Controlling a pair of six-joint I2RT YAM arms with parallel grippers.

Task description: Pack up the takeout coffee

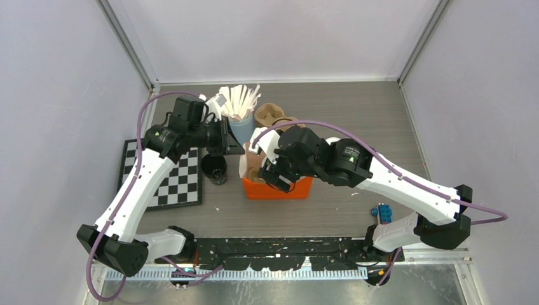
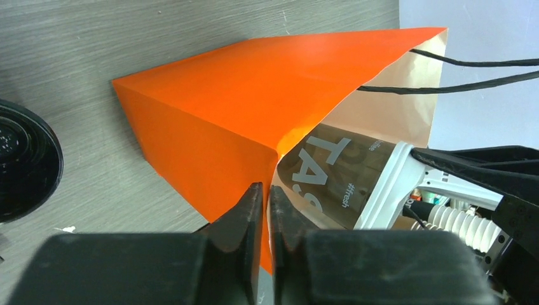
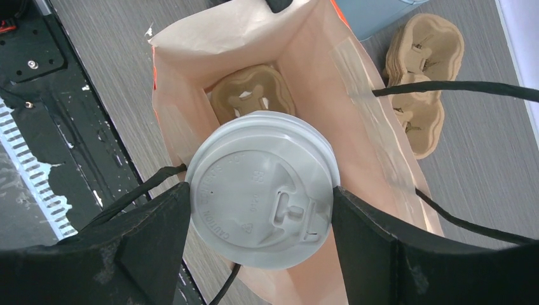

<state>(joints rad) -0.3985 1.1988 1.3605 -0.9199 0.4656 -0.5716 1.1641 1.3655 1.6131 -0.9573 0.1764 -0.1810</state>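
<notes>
- grey wood-grain table (image 1: 356, 127): only the top view gives the full layout. Wrist views catch slivers of it.
- black-and-white checkerboard mat (image 1: 181, 181): flat at the left side, top view only.
- orange paper bag (image 2: 210, 108) with black cord handles (image 3: 457, 86): upright mid-table, mouth open. Left wrist view shows the orange outside and a folded corner. Right wrist view looks straight down the tan inside.
- my left gripper (image 2: 265, 192): fingers nearly together, pinching the bag's rim at that corner. Only the left wrist view shows the pinch.
- my right gripper (image 3: 260, 197): jaws wide, one pad each side of the dark paper coffee cup with round white plastic lid (image 3: 254, 159), clamped on it. The cup hangs over the bag mouth; how deep, can't tell. In the top view my wrist covers it.
- stack of brown pulp carriers (image 1: 270, 114): on the table behind the bag, beside the light-blue cup of white sticks (image 1: 240, 124).
- single brown pulp carrier (image 3: 251, 92): at the bag's bottom, right wrist view and partly top view.
- glossy black cup (image 1: 214, 168): upright on the table just left of the bag, between bag and mat. Left wrist view catches only its dark round rim at the frame edge.
</notes>
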